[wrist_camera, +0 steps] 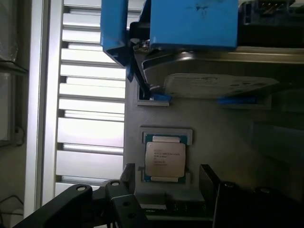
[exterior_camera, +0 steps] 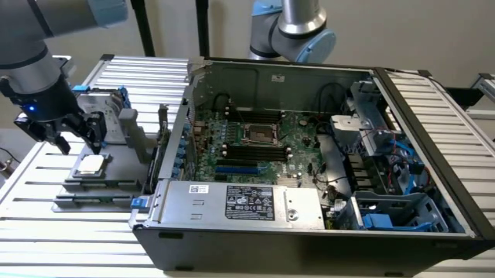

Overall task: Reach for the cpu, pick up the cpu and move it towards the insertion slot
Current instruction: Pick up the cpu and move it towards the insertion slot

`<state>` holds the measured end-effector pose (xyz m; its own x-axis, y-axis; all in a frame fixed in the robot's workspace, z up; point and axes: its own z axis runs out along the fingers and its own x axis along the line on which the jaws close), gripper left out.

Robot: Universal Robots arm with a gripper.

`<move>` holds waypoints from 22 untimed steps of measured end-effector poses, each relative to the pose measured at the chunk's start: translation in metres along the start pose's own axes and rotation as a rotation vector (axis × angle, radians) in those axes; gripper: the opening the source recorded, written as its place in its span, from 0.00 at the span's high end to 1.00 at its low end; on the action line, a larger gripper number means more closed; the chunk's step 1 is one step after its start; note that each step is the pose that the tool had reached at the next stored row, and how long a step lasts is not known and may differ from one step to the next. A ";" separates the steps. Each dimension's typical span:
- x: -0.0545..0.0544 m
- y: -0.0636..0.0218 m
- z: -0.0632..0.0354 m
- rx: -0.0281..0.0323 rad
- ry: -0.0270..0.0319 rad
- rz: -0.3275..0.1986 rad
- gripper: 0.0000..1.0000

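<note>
This is a robotics lab bench set up for computer assembly work. The tabletop (exterior_camera: 85, 249) is built of ribbed aluminium profile, the stuff of test rigs rather than office furniture. On it lies a desktop computer case (exterior_camera: 309, 246) with its side off and the green motherboard (exterior_camera: 298, 128) bare. At the exterior view's left an industrial robot arm (exterior_camera: 35, 63) hangs over a grey fixture (exterior_camera: 85, 200) that seats a loose cpu (exterior_camera: 90, 164) and a hard drive (exterior_camera: 101, 109). A second arm (exterior_camera: 298, 26) rises at the far side before a plain pale wall (exterior_camera: 418, 35).
</note>
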<state>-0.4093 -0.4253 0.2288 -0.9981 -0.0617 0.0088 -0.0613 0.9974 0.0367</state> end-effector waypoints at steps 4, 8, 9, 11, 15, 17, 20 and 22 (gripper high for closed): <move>0.000 -0.0003 0.0073 0.0000 0.0001 0.000 0.35; 0.000 -0.0005 0.0145 0.0000 0.0000 0.000 0.35; 0.001 -0.0006 0.0163 0.0000 0.0000 0.000 0.35; 0.001 -0.0007 0.0200 0.0000 0.0000 0.000 0.35; 0.001 -0.0009 0.0273 0.0012 -0.0001 0.000 0.35; 0.001 -0.0011 0.0308 0.0021 -0.0001 0.000 0.35; 0.001 -0.0012 0.0340 0.0051 0.0000 0.000 0.35; 0.000 -0.0012 0.0346 0.0087 0.0003 0.000 0.35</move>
<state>-0.4099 -0.4253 0.1942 -0.9981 -0.0615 0.0091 -0.0613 0.9977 0.0280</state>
